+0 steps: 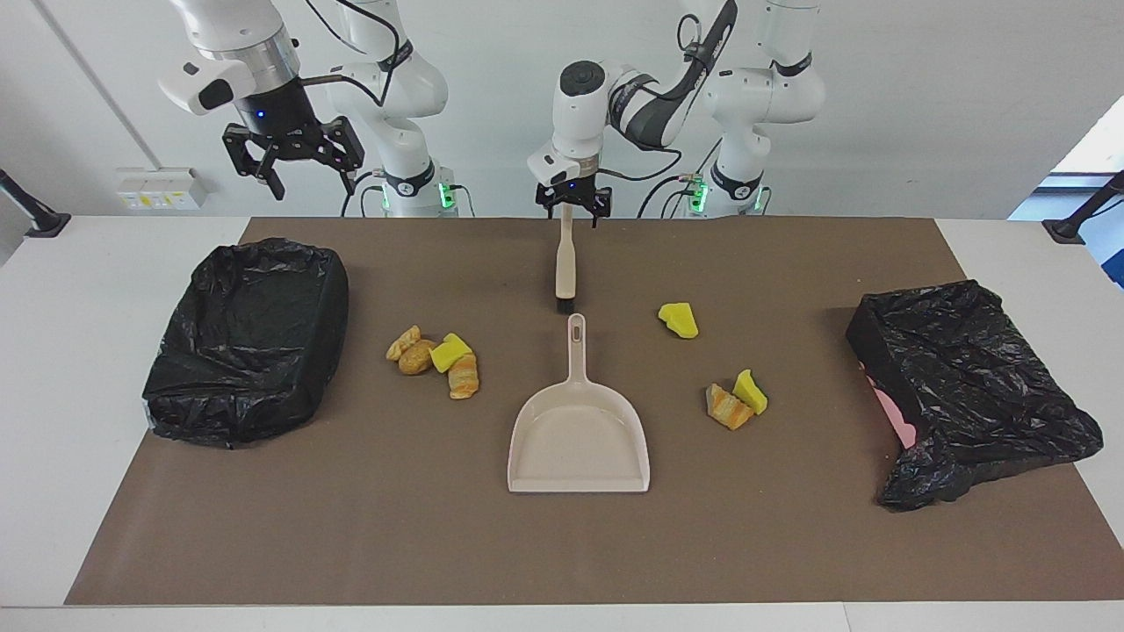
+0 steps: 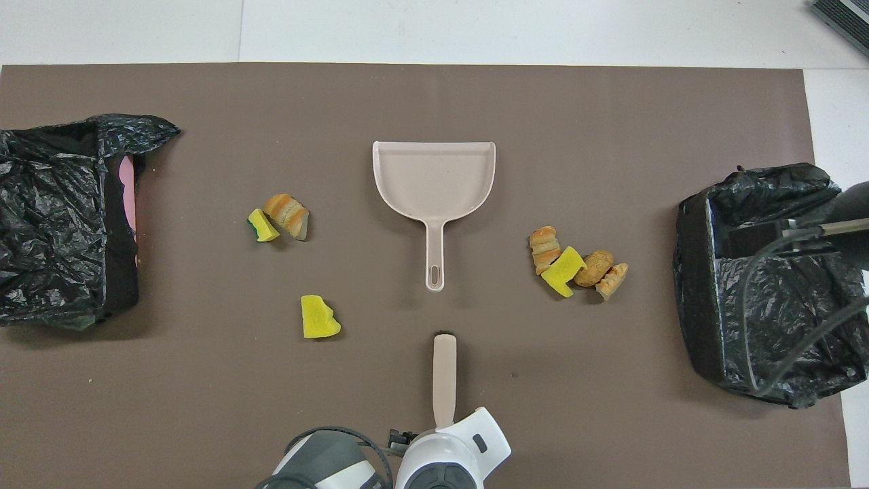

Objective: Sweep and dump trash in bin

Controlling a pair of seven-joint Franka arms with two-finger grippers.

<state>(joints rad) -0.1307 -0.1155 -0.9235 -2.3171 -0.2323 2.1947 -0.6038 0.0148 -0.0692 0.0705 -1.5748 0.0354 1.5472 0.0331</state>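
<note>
Facing view: left tool (image 1: 572, 209) hangs open over the brush (image 1: 565, 263) handle's tip, holding nothing; right tool (image 1: 294, 165) waits open. Trash (image 1: 436, 357) lies beside the dustpan (image 1: 578, 439): light, spongy, easily scattered; grip the stiff handle.

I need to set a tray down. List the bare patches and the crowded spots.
Bare brown mat: the wide strip farther from the robots than the beige plastic dustpan, running between the two black-bagged bins. Crowded: the dustpan's flanks, with yellow and orange spongy chunks, and its handle end, by the beige brush.
</note>
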